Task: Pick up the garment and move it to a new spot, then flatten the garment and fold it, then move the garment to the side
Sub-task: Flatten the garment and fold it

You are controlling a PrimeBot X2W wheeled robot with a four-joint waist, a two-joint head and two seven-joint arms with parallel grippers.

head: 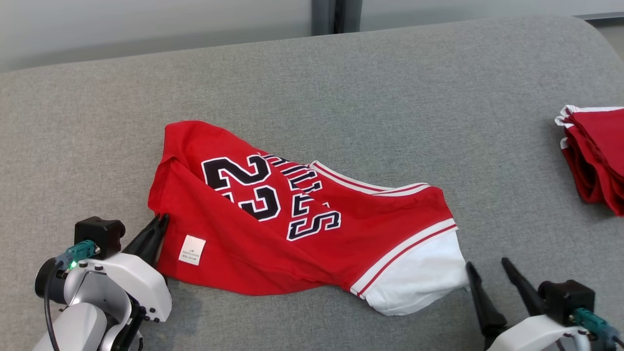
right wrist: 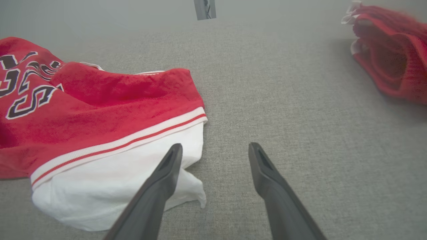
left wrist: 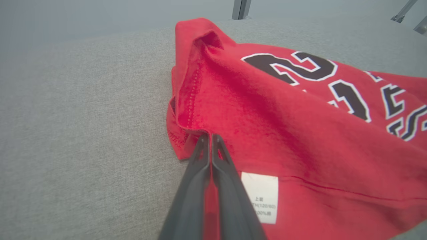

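The head view gives the overall layout, which the wrist views cut short: the garment [head: 234, 243], a red jersey with black, white-edged numerals and lettering, lies at the centre of the grey desk [head: 341, 73]. A stack of red clothes [head: 597, 156] sits well apart at 3 o'clock, by the frame's edge. The left wrist view supplies the detail of the grip: the left end effector [left wrist: 210, 136] has its two dark fingers pressed together on the stitched hem at the garment's 8 o'clock corner. Red cloth shows between them, and the white care label [left wrist: 262, 196] lies just beside them. The right wrist view shows the right end effector [right wrist: 216, 146] with fingers spread wide and holding nothing. One fingertip overlaps the white sleeve [right wrist: 110, 186], but contact cannot be confirmed. Garment condition: rumpled, a ridge running through the numerals, with red-and-white striped trim bordering the sleeve at its 4 o'clock end. Pose: the left arm enters from 7 o'clock with fingers aimed toward 1 o'clock. The right arm enters from 5 o'clock with fingers aimed toward 11 o'clock, tips just beside the sleeve.
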